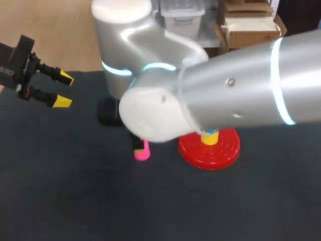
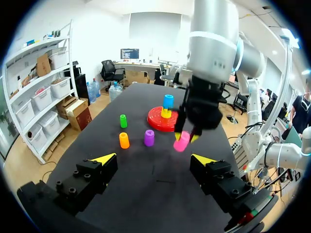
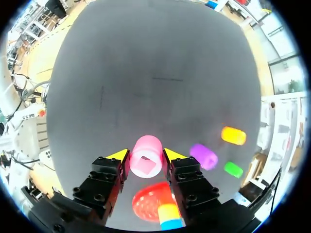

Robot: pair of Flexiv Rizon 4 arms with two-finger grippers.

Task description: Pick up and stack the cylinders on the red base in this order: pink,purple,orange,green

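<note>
My right gripper [image 3: 146, 155] is shut on the pink cylinder [image 3: 146, 156], one yellow-tipped finger on each side of it. It holds the cylinder low over the dark table, just beside the red base [image 1: 209, 149]. In the head view my right arm hides most of that gripper, and only the pink cylinder [image 1: 142, 150] peeks out below it. A yellow and blue peg [image 2: 167, 104] stands on the red base [image 2: 156, 119]. The purple [image 2: 149, 138], orange [image 2: 124, 140] and green [image 2: 123, 121] cylinders stand apart on the table. My left gripper [image 1: 63, 90] hangs open and empty at the far left.
The dark table top [image 1: 75, 191] stretches wide in front of the base. My big right arm [image 1: 225, 90] crosses over the middle and hides the table's back part in the head view.
</note>
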